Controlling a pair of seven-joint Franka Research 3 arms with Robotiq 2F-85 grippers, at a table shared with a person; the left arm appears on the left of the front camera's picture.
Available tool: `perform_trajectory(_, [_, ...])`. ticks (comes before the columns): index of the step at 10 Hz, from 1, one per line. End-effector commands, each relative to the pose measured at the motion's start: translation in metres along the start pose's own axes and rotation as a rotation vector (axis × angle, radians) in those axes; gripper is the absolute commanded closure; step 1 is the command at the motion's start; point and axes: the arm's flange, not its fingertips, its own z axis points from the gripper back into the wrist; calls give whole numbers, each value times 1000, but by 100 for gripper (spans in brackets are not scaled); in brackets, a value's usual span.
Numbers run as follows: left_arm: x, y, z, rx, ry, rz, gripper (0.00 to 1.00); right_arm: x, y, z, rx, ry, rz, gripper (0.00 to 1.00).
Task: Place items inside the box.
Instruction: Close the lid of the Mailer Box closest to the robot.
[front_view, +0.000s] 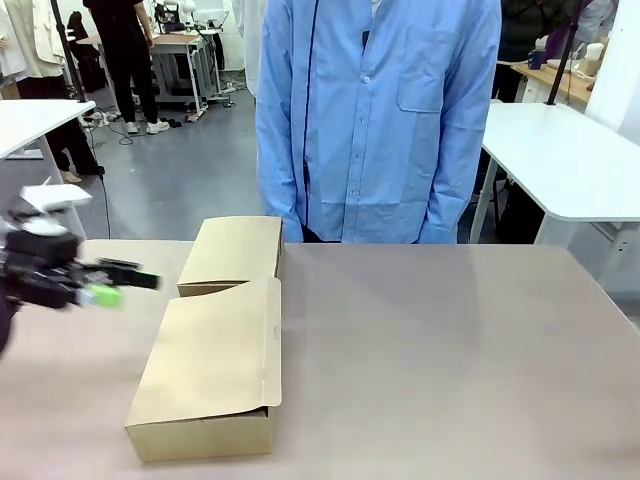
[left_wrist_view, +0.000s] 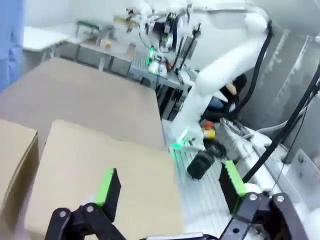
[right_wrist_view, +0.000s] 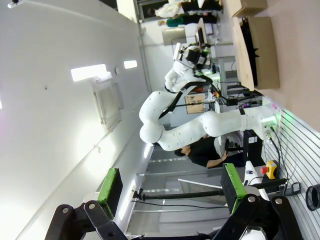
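Note:
A tan cardboard box (front_view: 210, 370) lies on the table left of centre, with a second tan box behind it. My left gripper (front_view: 110, 285) hovers blurred at the left edge, level with the box. In the left wrist view it (left_wrist_view: 170, 185) stands open with nothing between its green pads, over the box's flat top (left_wrist_view: 75, 165). My right gripper (right_wrist_view: 170, 184) is open too and empty, aimed at a white wall and my left arm. Far off in that view the box (right_wrist_view: 260, 50) shows a dark opening. The items are out of view.
A person in a light blue shirt (front_view: 380, 120) stands at the far edge of the beige table (front_view: 450, 350). The white right arm (left_wrist_view: 215, 75) rises beyond the table's edge in the left wrist view. White tables stand at the back left and right.

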Motion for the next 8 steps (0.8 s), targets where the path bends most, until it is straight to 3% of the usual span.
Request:
perform_trajectory(1, [-14, -62, 32, 105, -146, 328, 0, 0, 7, -1, 24, -8, -4, 0])
perform_trajectory(3, [-29, -54, 77, 124, -203, 593, 0, 0, 7, -1, 24, -8, -4, 0])
perform_trajectory(4, [-41, -41, 92, 18, -176, 691, 0, 0, 7, -1, 24, -8, -4, 0])
perform_trajectory(5, [-18, -45, 93, 143, -147, 461, 0, 0, 7, -1, 24, -8, -4, 0])
perform_trajectory(8, [-18, -45, 93, 143, -147, 461, 0, 0, 7, -1, 24, -8, -4, 0])
